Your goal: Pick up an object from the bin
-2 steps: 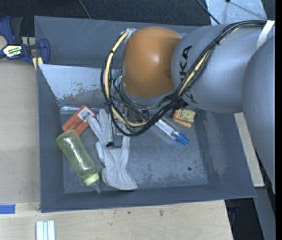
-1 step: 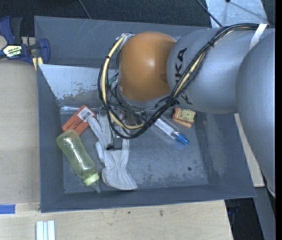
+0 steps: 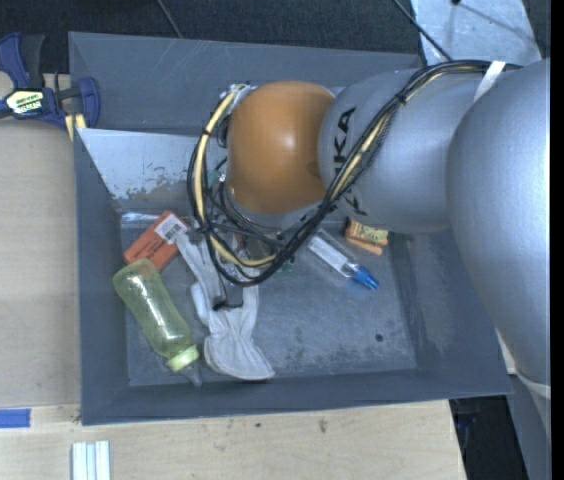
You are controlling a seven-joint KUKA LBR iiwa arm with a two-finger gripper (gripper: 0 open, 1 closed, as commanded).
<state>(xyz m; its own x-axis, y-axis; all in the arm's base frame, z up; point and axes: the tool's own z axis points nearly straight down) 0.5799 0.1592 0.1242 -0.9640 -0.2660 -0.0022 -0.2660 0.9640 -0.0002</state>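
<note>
The grey metal bin (image 3: pixel 97 268) has a scratched, speckled floor, and only a few loose things are spread on it. The arm is reached in from the right, and its wrist is covered by a round orange cover (image 3: pixel 277 148) wrapped with black and yellow cables (image 3: pixel 207 168). The claw (image 3: pixel 230 290) is seen low under this cover, almost at the floor; whether it is wide or narrow cannot be told, because the cover and cables hide it. Directly below the claw, and seemingly touching it, a crumpled white cloth (image 3: pixel 234 346) is stretched toward the near wall. Just to the left of the claw a yellow-green clear bottle (image 3: pixel 155 316) is laid on its side, and above that an orange packet (image 3: pixel 154 245) with a white label, where no writing can be read. To the right of the claw a clear pen-like tube with a blue tip (image 3: pixel 347 266) and a small orange-brown box (image 3: pixel 367 235) are found. On the arm housing (image 3: pixel 402 158) the letters "KA" can be read. Nothing is seen lifted, so the task is judged as not yet done: a thing, probably the cloth, must be gripped and raised.
</note>
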